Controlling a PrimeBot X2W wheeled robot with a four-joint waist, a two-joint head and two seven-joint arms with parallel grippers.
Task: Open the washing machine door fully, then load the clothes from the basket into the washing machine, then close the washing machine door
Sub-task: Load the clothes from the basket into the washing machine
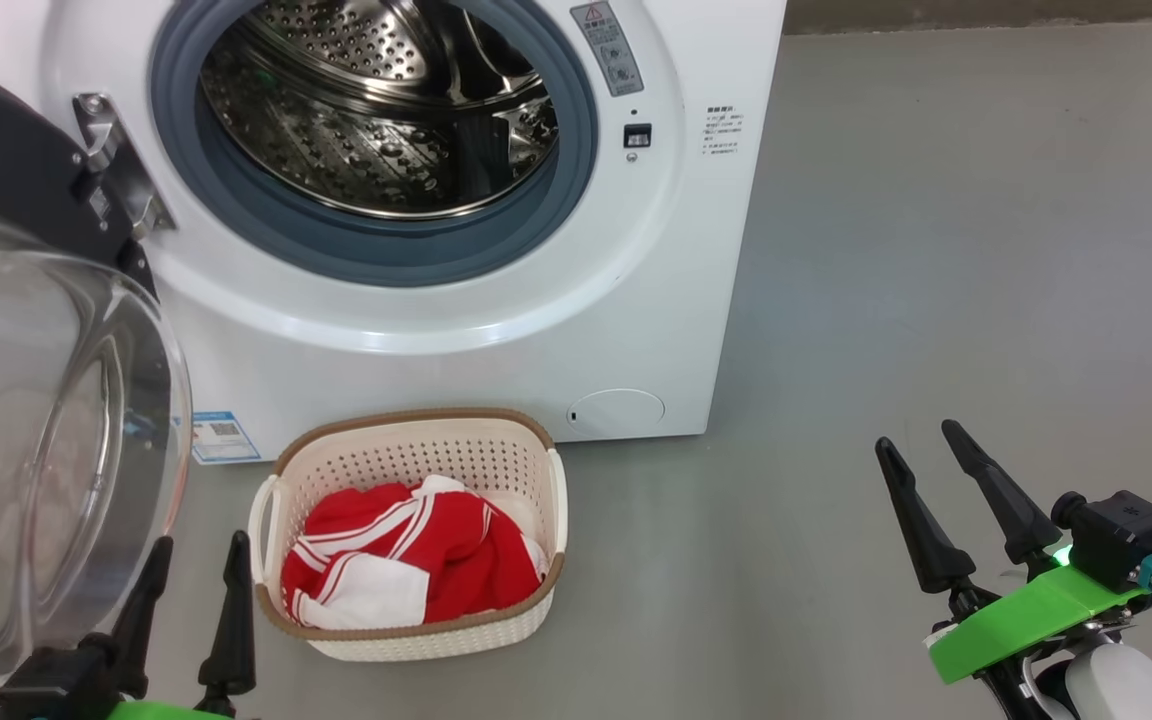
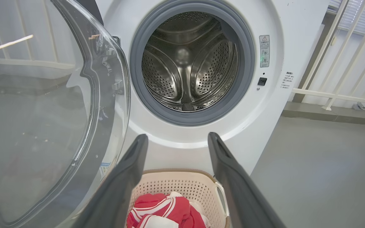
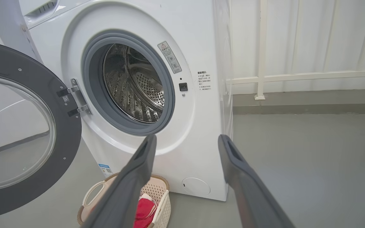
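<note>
Looked like a plain laundry space, bare enough for a utility room or a test bay rather than a furnished living room. Held a big white front-loading washing machine [image 1: 656, 300] standing straight on a smooth grey floor [image 1: 936, 250], with the round door [image 3: 68, 142] swung open on a perforated steel drum [image 1: 376, 120]. Had a small cream basket [image 1: 436, 640] of red-and-white clothes [image 1: 406, 560] on the floor just before the machine's front. Was bounded behind by a white railing [image 3: 261, 47] on a low grey kerb [image 3: 309, 106], with a pale wall [image 3: 328, 31] beyond.
</note>
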